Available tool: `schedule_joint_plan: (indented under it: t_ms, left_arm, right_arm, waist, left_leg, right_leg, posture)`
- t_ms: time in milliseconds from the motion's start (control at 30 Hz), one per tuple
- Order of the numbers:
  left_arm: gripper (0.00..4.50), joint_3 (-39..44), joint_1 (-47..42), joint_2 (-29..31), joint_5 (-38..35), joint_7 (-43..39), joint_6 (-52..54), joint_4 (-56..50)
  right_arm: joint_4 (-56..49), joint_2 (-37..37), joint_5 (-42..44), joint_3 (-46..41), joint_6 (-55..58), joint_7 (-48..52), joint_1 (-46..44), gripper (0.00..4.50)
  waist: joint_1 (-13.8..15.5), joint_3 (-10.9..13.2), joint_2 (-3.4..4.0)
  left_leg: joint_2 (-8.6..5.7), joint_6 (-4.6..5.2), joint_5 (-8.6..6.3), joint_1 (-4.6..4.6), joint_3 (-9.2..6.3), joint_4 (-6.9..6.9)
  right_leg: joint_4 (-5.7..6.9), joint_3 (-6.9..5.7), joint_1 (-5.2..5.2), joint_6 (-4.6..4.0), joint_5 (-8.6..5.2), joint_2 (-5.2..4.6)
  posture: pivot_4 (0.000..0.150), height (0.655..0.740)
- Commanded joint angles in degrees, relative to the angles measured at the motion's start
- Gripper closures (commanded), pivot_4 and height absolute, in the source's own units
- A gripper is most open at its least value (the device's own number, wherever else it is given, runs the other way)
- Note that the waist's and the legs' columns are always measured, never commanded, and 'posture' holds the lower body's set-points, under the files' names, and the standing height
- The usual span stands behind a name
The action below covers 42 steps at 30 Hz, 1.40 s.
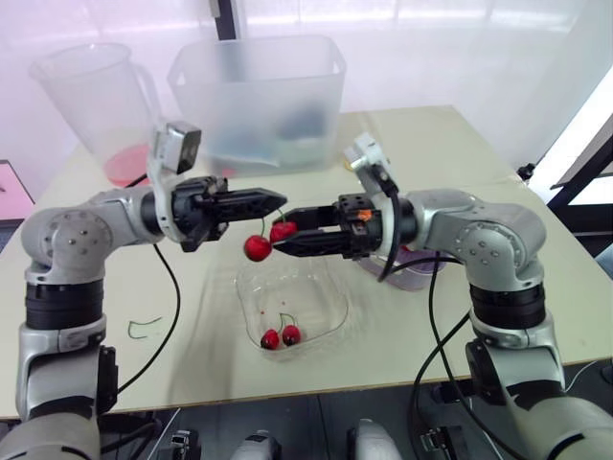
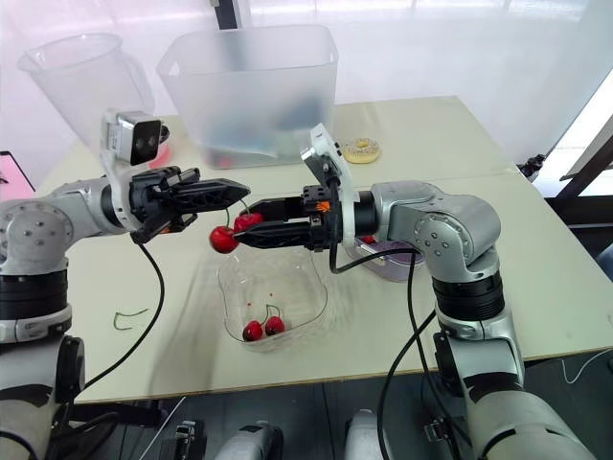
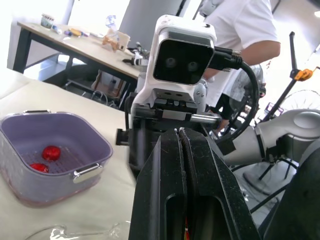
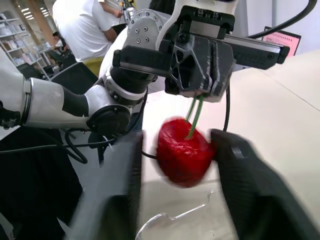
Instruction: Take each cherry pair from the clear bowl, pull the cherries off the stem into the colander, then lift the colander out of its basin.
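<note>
Since our left claw (image 1: 275,199) is pressed shut on the thin green stem (image 4: 192,116), its cherry pair (image 1: 257,248) dangles beneath it, over the clear plastic bowl (image 2: 321,287). Our right claw (image 1: 281,240) is closing around one glossy red cherry (image 4: 182,152), presumably to tear it free; the purple square colander (image 3: 75,131) sits below and behind that claw.

A pale beige table (image 1: 536,287) is seen up front, backed by a bright white, light-flooded backdrop (image 1: 460,48). Across the room a cluttered desk (image 3: 75,47) is caught, and shelving (image 4: 11,31) is glimpsed beneath ceiling lights (image 4: 27,10).
</note>
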Motion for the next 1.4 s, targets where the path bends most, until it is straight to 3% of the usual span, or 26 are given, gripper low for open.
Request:
schedule_joint_plan:
  t_ms: [33,933,1200,1400]
  left_arm:
    - [4.50,1.8,-0.2,0.3,-1.4,0.2,-0.9,-1.6]
    - [4.50,2.4,0.5,-0.5,-1.6,1.3,-2.3,-2.4]
    - [4.50,4.1,3.1,-0.2,-2.9,3.5,-2.0,-4.6]
    - [4.50,4.1,3.7,-0.5,-2.9,4.6,-3.1,-5.0]
  right_arm:
    - [-0.8,-0.2,2.0,-0.4,-0.6,-0.2,-1.1,3.51]
    - [-0.6,-5.8,1.9,4.6,-0.4,1.8,1.9,3.51]
    - [9.5,-22.8,-9.0,2.2,-10.3,7.8,-1.0,3.51]
    - [24.9,-31.3,-28.0,11.5,-28.8,12.6,-2.3,3.51]
  waist:
    - [0.0,0.0,0.00]
    - [0.0,0.0,0.00]
    - [0.4,0.0,-0.01]
    - [0.1,0.0,-0.02]
  left_leg:
    - [0.00,0.00,0.00,0.00,0.00,0.00]
    - [-0.01,0.00,0.00,0.00,0.00,0.00]
    - [-0.09,0.00,0.00,-0.02,0.08,0.02]
    - [-0.11,0.00,0.00,-0.01,0.28,0.01]
  right_leg:
    - [0.00,0.00,0.00,0.00,0.00,0.00]
    - [-0.02,0.00,0.00,0.00,0.00,0.00]
    - [-0.12,0.00,0.00,0.00,0.00,-0.02]
    - [-0.15,-0.01,0.00,0.00,0.00,0.01]
  posture:
    - [0.150,0.7400]
    - [0.150,0.7400]
    - [0.150,0.7400]
    - [0.150,0.7400]
